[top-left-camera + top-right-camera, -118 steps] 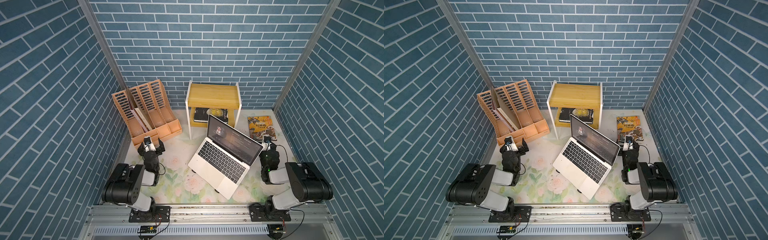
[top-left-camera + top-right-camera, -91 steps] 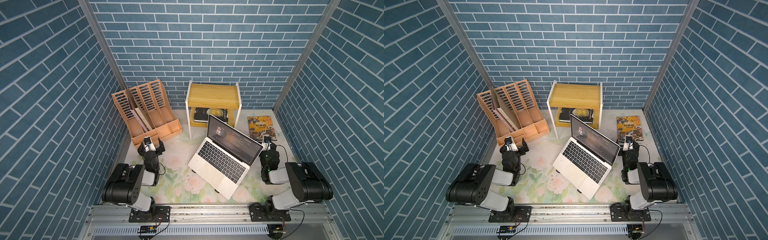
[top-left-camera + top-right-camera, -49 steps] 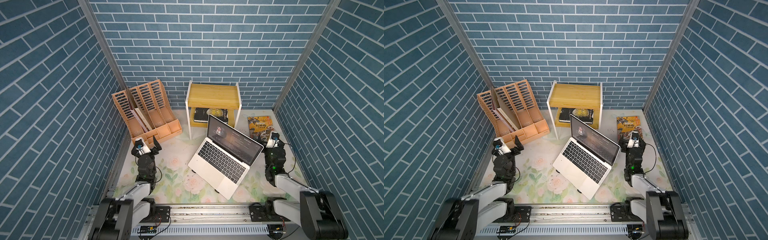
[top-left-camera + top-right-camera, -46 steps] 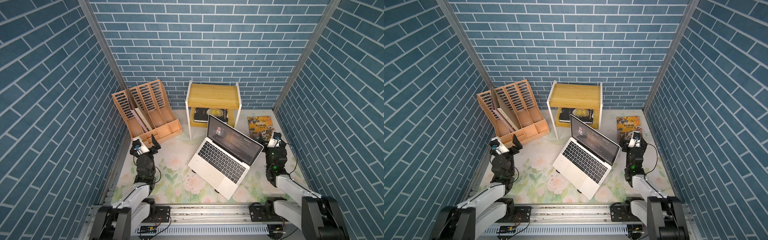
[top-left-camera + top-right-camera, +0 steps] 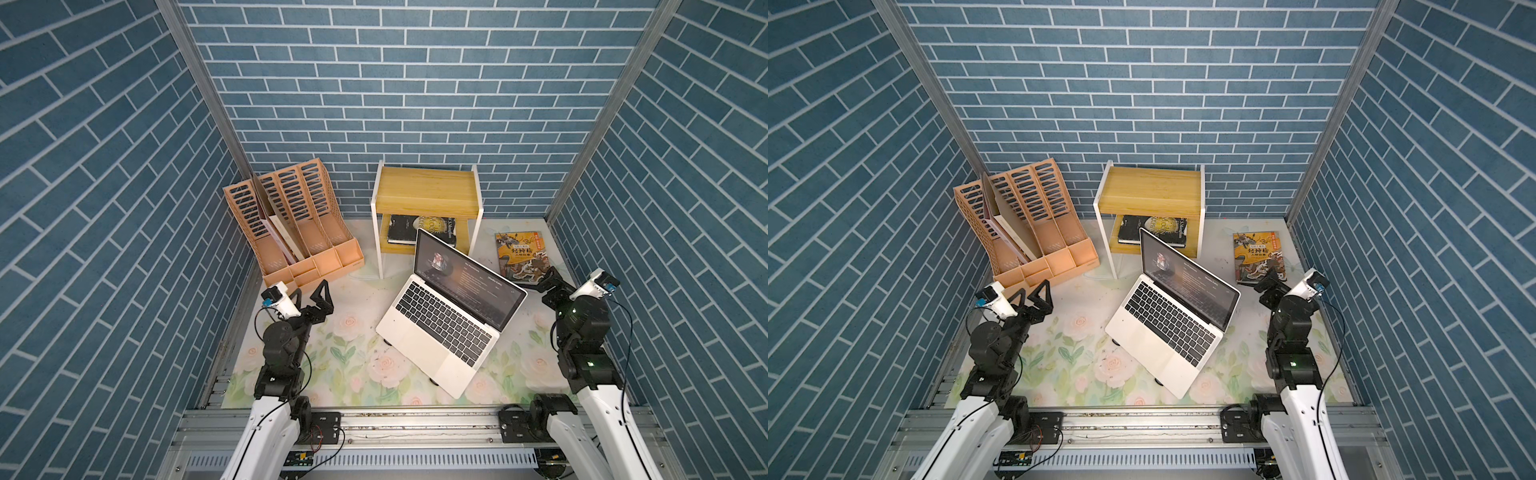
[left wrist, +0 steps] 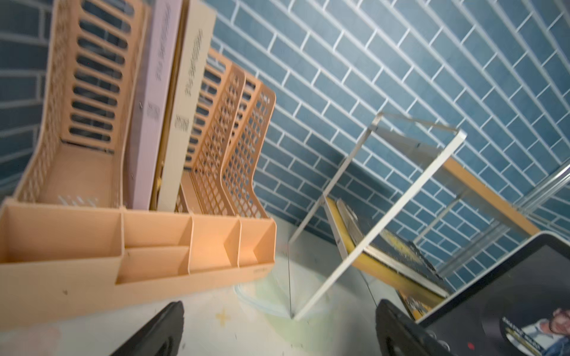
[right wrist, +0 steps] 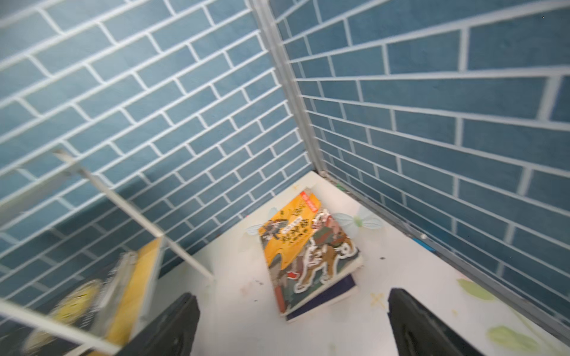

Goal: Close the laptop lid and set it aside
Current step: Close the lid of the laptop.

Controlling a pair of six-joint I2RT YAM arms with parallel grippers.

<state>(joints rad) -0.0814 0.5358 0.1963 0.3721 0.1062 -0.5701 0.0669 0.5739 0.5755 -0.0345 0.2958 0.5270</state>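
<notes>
The laptop [image 5: 436, 332] sits open and askew in the middle of the floral mat, also seen as the laptop [image 5: 1167, 328]. The laptop lid [image 5: 469, 282] stands raised with its dark screen lit; the lid [image 5: 1187, 282] shows the same. One corner of the lid [image 6: 509, 292] shows in the left wrist view. My left gripper [image 5: 311, 289] [image 5: 1032, 291] [image 6: 279, 317] hovers open left of the laptop, empty. Right of the lid, my right gripper [image 5: 547, 280] [image 5: 1268, 282] [image 7: 291, 320] is open and empty, near a book.
An orange file organiser [image 5: 291, 232] stands at the back left, just beyond the left gripper. A yellow shelf [image 5: 428, 193] with white legs stands behind the laptop, a dark book [image 5: 415, 226] on its lower level. A colourful book [image 5: 519, 253] [image 7: 308, 252] lies back right. Brick walls enclose three sides.
Both arms have unfolded from their tucked pose and risen, with the grippers staying open beside the laptop. The laptop and its lid have not moved.
</notes>
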